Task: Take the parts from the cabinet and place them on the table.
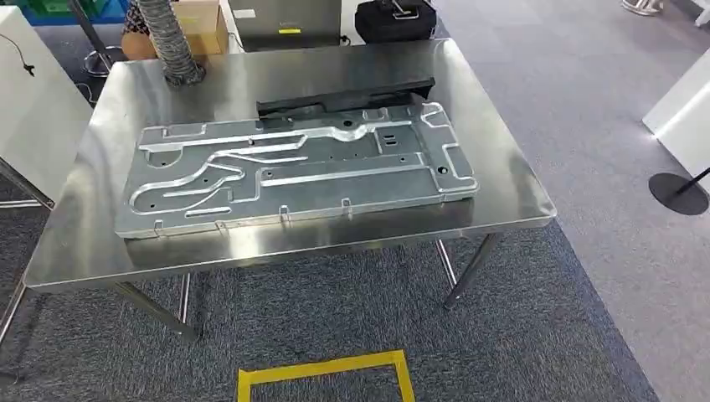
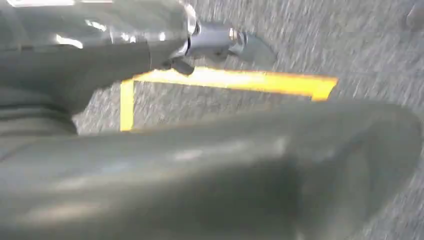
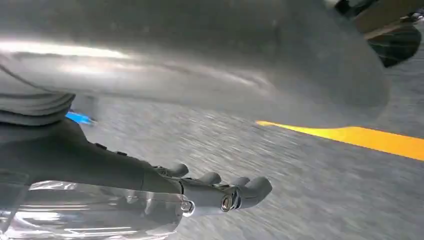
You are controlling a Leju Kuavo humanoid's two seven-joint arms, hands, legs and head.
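On the steel table [image 1: 92, 243] lies a large stamped silver metal plate [image 1: 293, 172], flat and running nearly the table's width. Behind it, touching its far edge, rests a long black part [image 1: 343, 98]. In the left wrist view my left hand [image 2: 190, 170] hangs above the carpet, its thick thumb apart from the fingers [image 2: 215, 40], nothing between them. My right hand [image 3: 115, 167] likewise hangs over the floor, dark fingers [image 3: 225, 195] stretched out and away from the thumb, holding nothing. Both wrist pictures are blurred.
Yellow tape [image 1: 326, 373] marks a square on the grey carpet in front of the table. A ribbed grey hose [image 1: 167, 42], a cardboard box [image 1: 201, 25] and a black bag [image 1: 393, 18] stand behind the table. White panels flank it; a black stand base [image 1: 678, 194] sits right.
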